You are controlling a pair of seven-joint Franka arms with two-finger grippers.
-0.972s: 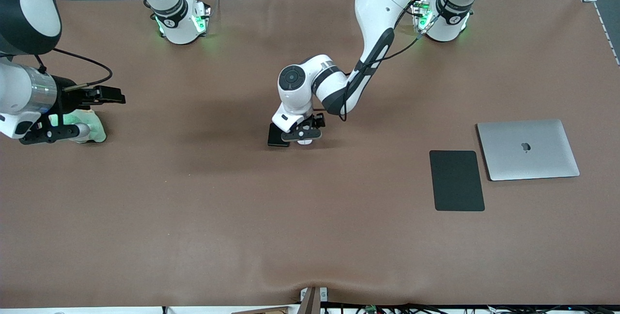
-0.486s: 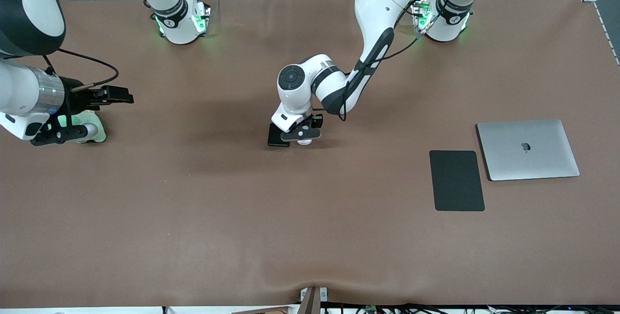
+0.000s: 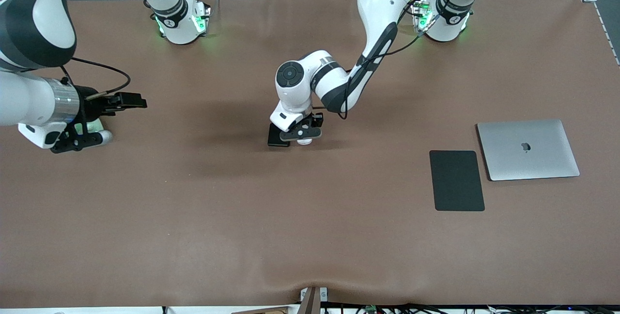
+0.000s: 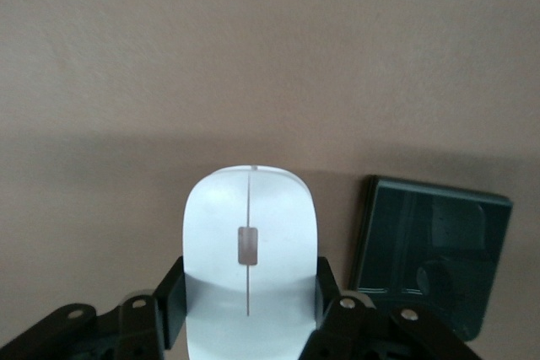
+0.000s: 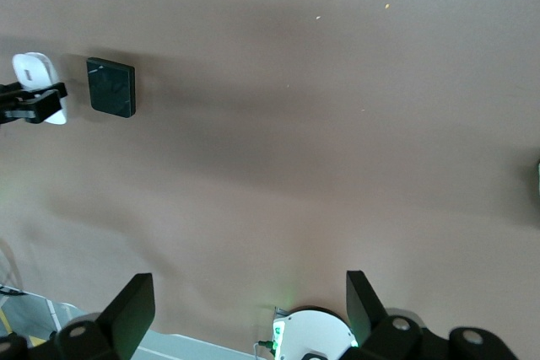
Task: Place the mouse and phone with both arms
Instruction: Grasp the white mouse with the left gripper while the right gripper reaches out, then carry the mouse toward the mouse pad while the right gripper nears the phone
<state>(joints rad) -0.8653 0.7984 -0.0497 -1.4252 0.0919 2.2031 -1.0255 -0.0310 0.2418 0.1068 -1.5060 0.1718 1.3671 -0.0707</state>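
Observation:
The white mouse [image 4: 250, 246] is just above the brown table, and the fingers [image 4: 171, 301] of my left gripper [image 4: 250, 314] press on both of its sides. In the front view the left gripper [image 3: 301, 134] is at the middle of the table, with the mouse [image 3: 304, 141] just showing under it. The black phone [image 3: 276, 137] lies flat beside the mouse, toward the right arm's end; it also shows in the left wrist view [image 4: 430, 250]. My right gripper [image 3: 80, 134] hangs open and empty, high over the right arm's end of the table. The right wrist view shows the mouse [image 5: 32, 73] and phone [image 5: 112, 87] far off.
A flat black mouse pad [image 3: 457, 180] and a closed silver laptop [image 3: 528, 149] lie side by side toward the left arm's end of the table. The right arm's green-lit base [image 5: 310, 335] shows between the right gripper's fingers.
The right arm has moved its gripper a little toward the middle of the table. The left arm's elbow has shifted slightly; its gripper stays on the mouse.

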